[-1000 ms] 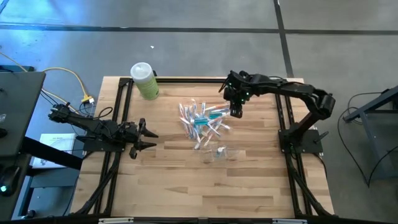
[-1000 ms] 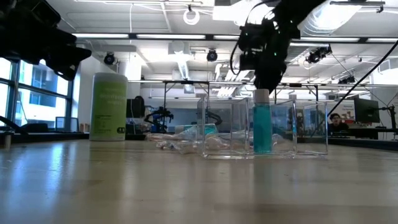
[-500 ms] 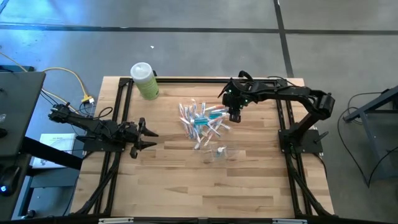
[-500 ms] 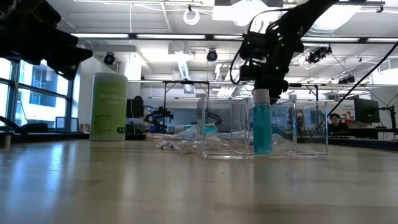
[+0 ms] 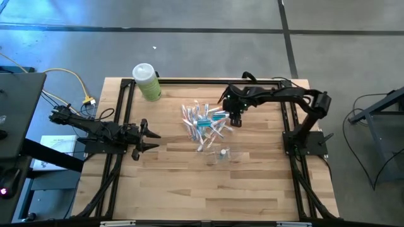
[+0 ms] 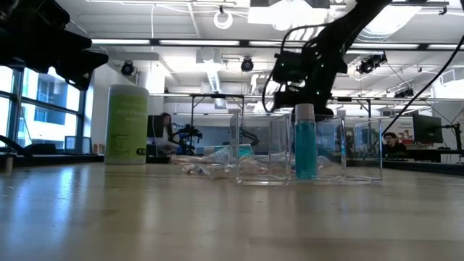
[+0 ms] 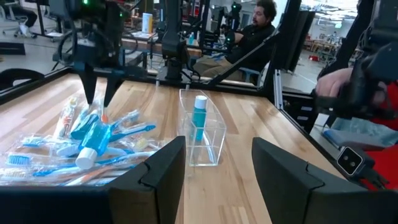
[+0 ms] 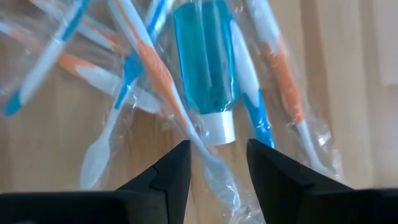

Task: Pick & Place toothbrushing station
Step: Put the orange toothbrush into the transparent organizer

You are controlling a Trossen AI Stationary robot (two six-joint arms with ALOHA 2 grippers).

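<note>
Several toothbrushes (image 5: 203,123) with teal and orange parts, wrapped in clear plastic, lie in a heap mid-table around a teal tube with a white cap (image 8: 205,62). The see-through holder (image 5: 222,154) stands upright on the wood nearer the front, with another teal tube (image 7: 199,118) upright in it. My right gripper (image 5: 235,118) points steeply down over the heap's right end. It is open, its fingertips (image 7: 87,96) just above the wrapped brushes, with nothing between them (image 8: 217,171). My left gripper (image 5: 151,136) waits open and level at the table's left side.
A light-green bottle with a white cap (image 5: 146,82) stands at the far left corner. Black frame rails (image 5: 123,120) run along the table's sides. Bare wood (image 5: 208,189) fills the near half. People (image 7: 252,31) show in the room beyond the table.
My right gripper has come down toward the heap of toothbrushes, shifting a little toward the table's left, its fingers staying apart. The heap and the holder have not moved.
</note>
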